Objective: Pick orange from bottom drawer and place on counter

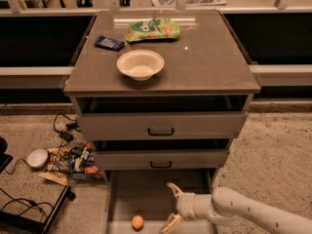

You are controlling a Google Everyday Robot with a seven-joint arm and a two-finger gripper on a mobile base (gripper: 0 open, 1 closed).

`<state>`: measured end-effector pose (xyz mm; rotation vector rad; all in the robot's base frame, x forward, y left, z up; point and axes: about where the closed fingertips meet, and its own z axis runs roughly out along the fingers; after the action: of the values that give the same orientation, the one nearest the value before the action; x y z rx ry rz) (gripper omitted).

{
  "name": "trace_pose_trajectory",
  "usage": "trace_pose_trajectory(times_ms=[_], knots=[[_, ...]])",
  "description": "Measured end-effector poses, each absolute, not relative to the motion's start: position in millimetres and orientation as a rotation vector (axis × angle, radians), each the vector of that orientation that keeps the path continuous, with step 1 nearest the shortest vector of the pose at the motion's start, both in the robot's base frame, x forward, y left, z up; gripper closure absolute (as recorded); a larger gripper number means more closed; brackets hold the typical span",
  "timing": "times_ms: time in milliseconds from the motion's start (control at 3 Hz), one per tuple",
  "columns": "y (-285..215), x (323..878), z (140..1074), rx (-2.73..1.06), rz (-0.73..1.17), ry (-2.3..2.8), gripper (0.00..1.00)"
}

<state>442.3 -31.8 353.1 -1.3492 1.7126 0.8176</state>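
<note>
Hovers with gripper [171, 206] spread wide just beside orange [137, 222] in drawer [144, 191], holding nothing; needs grasp, lift and placing on worktop [209, 57] yet.

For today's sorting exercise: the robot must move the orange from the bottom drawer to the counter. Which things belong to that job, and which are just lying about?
Job: orange in the bottom drawer; counter; claw, open, over that drawer, right of the orange.
Lying about: white bowl, green bag, dark packet on the counter; floor clutter.
</note>
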Motion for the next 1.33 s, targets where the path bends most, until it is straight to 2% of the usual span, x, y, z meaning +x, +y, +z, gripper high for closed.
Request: trace_pose_trajectory(times_ms=[333, 1333], knots=[[-30.4, 442.2, 352.6, -1.353, 0.819, 1.714, 0.0], [53.4, 451.3, 246.3, -1.407, 0.911, 1.769, 0.0]])
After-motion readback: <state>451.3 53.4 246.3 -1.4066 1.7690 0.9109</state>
